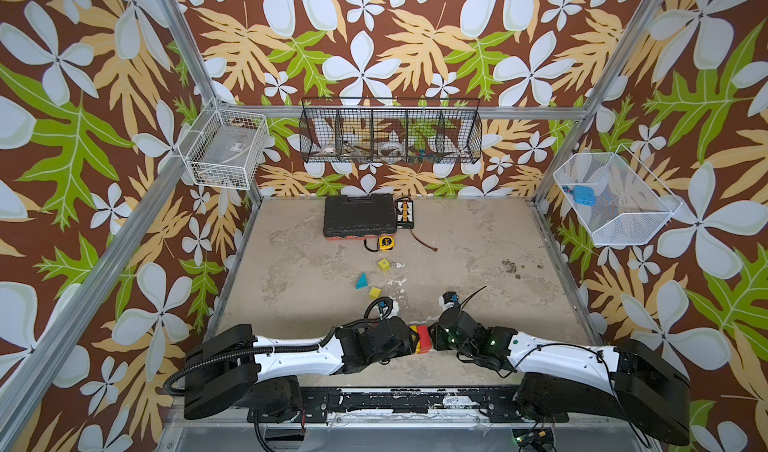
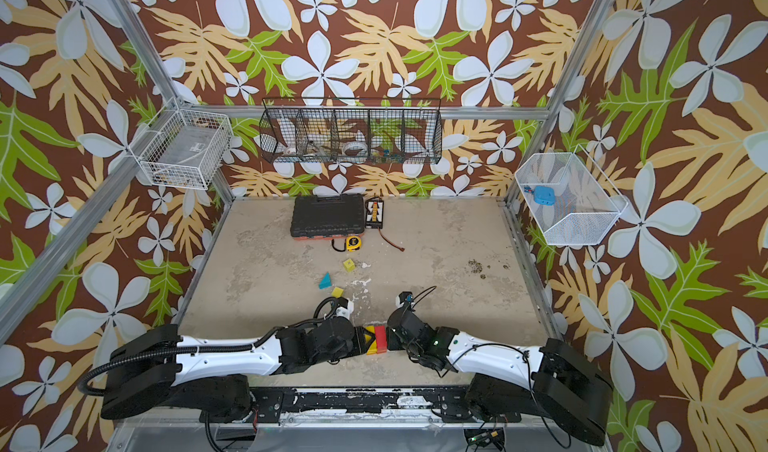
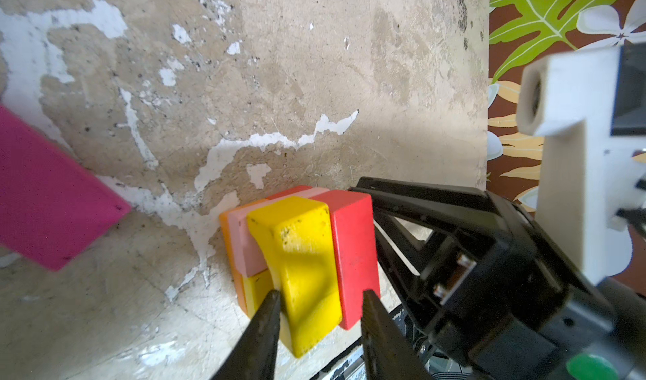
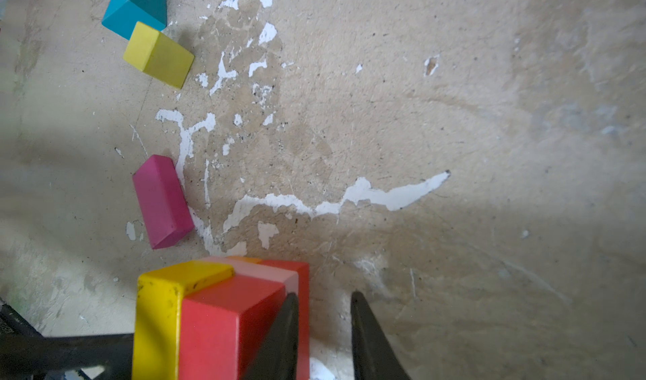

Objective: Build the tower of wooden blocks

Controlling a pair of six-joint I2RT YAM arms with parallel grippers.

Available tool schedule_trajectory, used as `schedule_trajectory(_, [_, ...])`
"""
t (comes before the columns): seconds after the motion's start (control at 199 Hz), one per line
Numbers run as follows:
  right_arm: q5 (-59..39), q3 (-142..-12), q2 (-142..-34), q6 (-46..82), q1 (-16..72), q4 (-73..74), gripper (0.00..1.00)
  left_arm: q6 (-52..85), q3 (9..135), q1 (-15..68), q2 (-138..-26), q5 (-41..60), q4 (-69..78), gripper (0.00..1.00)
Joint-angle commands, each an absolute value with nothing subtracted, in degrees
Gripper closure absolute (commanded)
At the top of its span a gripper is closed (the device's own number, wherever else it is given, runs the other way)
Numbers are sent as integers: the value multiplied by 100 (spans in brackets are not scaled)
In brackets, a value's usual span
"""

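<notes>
Left gripper (image 3: 321,292) straddles yellow wooden arch (image 3: 300,242), grip unclear; right gripper (image 4: 325,294), slightly parted, empty, should nudge red wooden brick (image 4: 223,312) flush, gently.

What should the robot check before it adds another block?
1. Tower in one piece: ok.
2. Left hand gripping the yellow arch firmly: cannot tell.
3. Right hand empty: ok.
4. Right hand clear of the tower: not ok, it sits right beside the red brick.
5. Magenta brick lying free: ok.
6. Teal wedge lying free: ok.
</notes>
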State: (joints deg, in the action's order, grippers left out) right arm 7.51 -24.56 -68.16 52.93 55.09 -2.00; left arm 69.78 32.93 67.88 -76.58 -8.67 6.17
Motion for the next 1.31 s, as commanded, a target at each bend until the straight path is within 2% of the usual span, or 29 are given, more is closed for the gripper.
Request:
schedule_trajectory(0.0, [809,-2512,-6845,5327,5528,-99,73,6973,3262,6776,-7596,-883,646,60])
schedule_trajectory(0.562, [896,-2570,-6972,5457,5624,-80,78,7005,3173,6776,-7509,-941,543,60])
schedule_trajectory(0.919, [1375,-2527,-6619,5704,5739,-403,80,6963,3164,6715,-7441,-966,469,59])
schedule_trajectory(1.11, [1728,-2324,-5840,5687,5739,-1085,73,6965,3120,6655,-7355,-986,431,59])
schedule_trajectory(1.3, [1586,-1806,-4868,5389,5739,-1265,66,6957,3111,6642,-7276,-1028,391,59])
